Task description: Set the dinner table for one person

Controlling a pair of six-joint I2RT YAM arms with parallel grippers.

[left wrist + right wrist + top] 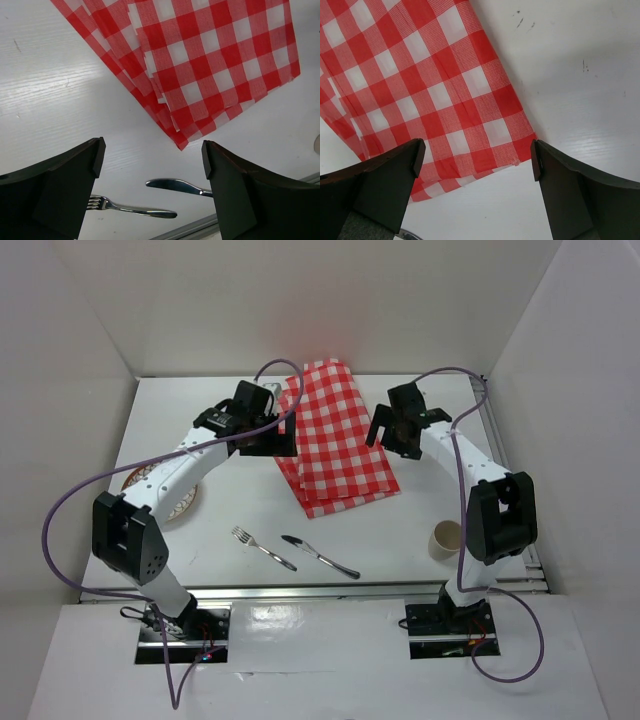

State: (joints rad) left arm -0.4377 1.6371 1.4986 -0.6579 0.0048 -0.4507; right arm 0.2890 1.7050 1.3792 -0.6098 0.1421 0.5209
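Left fingers (60, 185) and right fingers (380, 185) are spread, nothing grasped, flanking the checked cloth (335, 440). Opposite edges are best pinched low and drawn flat across the tabletop (400, 530).

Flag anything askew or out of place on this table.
The checked cloth lies folded and crooked on the dinner table, its layers fanned unevenly. The fork and knife lie slanted, away from the plate.

Red-and-white checked cloth (335, 435) at my twelve o'clock, plain matte white dinner table (400, 530), silver fork (262, 548) and knife (320, 555), cream cup (447, 538), my black fingers (60, 195)
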